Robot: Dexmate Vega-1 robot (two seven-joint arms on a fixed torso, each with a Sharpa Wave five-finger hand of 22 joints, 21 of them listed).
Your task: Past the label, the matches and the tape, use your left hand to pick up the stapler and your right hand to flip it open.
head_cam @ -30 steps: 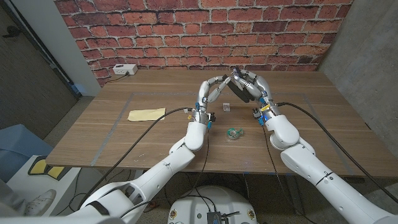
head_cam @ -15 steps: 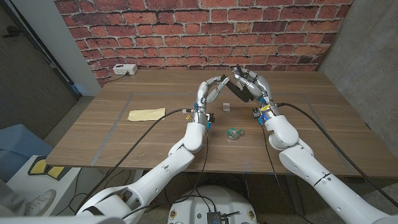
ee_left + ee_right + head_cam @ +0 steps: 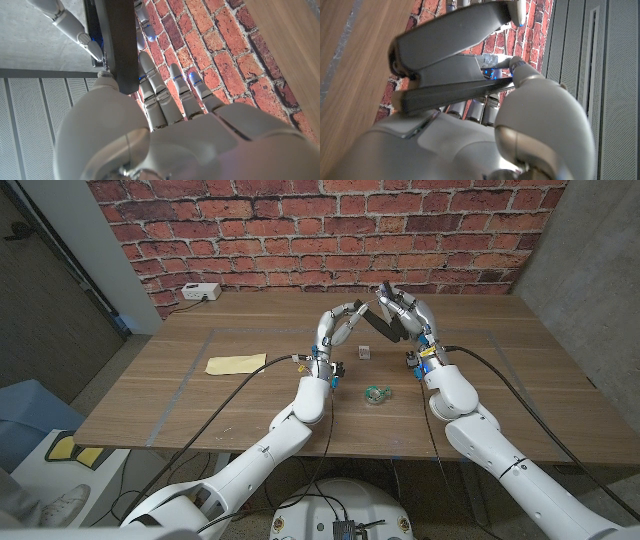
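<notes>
Both hands are raised above the table's far middle with the black stapler (image 3: 386,327) between them. My left hand (image 3: 340,327) grips it between thumb and fingers; the dark body (image 3: 119,40) shows past the left hand's fingers (image 3: 170,95). My right hand (image 3: 412,318) holds it from the other side. In the right wrist view the stapler (image 3: 452,87) gapes in a V, its grey top arm (image 3: 455,35) swung away from the base. The matches (image 3: 365,352) lie on the table below the hands, the tape (image 3: 377,393) nearer me, the yellow label (image 3: 236,364) far to the left.
A white box (image 3: 201,292) with a cable sits at the table's back left by the brick wall (image 3: 330,230). The wooden table (image 3: 500,370) shows bare wood on the right side and along the front.
My right hand's fingers have shifted slightly up and back on the stapler, and the top arm stands a little higher. The left hand has stayed almost still.
</notes>
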